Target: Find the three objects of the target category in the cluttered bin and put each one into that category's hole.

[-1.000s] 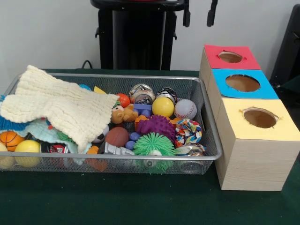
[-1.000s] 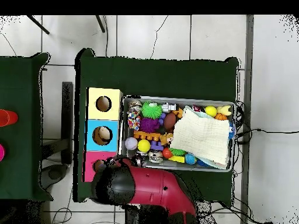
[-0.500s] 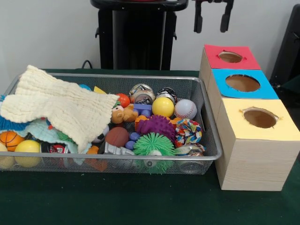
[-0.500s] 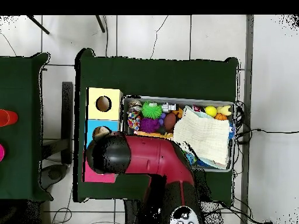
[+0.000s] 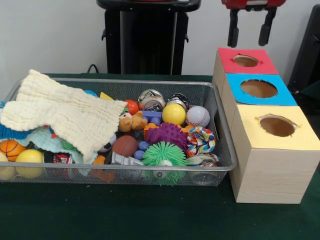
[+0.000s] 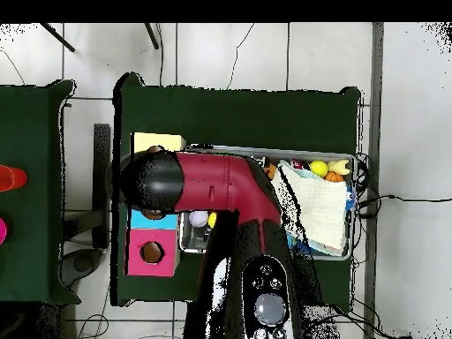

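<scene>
A wire mesh bin (image 5: pixel 75 169) holds a heap of toys: a yellow ball (image 5: pixel 173 113), a baseball (image 5: pixel 198 116), a brown ball (image 5: pixel 124 145), a green spiky ball (image 5: pixel 164 154), a purple spiky ball (image 5: pixel 167 134) and a small teddy bear (image 5: pixel 131 121). A cream cloth (image 5: pixel 65 116) covers the bin's left half. Three boxes stand beside it, topped red (image 5: pixel 247 61), blue (image 5: pixel 258 88) and yellow (image 5: pixel 276 126), each with a round hole. My gripper (image 5: pixel 248 37) hangs open and empty high above the blue and yellow boxes. In the overhead view the red arm (image 6: pixel 212 185) hides the gripper and most of the blue box.
A small basketball (image 5: pixel 11 148) and another yellow ball (image 5: pixel 29 161) lie at the bin's left end under the cloth's edge. The overhead view shows the cloth (image 6: pixel 318 207), the red box's hole (image 6: pixel 152 252) and a strip of the yellow box (image 6: pixel 157 141).
The gripper has travelled right and dropped lower in the front view, from behind the bin to above the blue and yellow boxes. Overhead, the arm has swung across the boxes. The toys have not moved.
</scene>
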Controlling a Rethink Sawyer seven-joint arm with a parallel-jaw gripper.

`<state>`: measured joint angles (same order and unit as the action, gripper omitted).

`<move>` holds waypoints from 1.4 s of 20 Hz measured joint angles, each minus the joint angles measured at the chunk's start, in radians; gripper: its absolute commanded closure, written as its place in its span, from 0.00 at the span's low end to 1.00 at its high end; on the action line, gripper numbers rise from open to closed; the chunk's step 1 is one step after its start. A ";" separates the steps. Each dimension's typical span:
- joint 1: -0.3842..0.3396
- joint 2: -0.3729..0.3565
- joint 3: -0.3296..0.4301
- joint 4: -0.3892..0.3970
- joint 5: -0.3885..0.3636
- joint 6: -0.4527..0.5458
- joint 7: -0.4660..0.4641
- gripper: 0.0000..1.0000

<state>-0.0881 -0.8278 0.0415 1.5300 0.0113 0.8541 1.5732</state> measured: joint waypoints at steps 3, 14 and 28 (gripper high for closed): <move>-0.010 0.040 0.001 -0.059 0.000 0.000 0.000 0.00; -0.107 0.173 0.017 -0.263 -0.008 0.020 0.000 0.00; -0.226 0.310 0.097 -0.517 -0.078 0.153 -0.002 0.00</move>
<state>-0.3142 -0.5182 0.1381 1.0134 -0.0663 1.0074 1.5707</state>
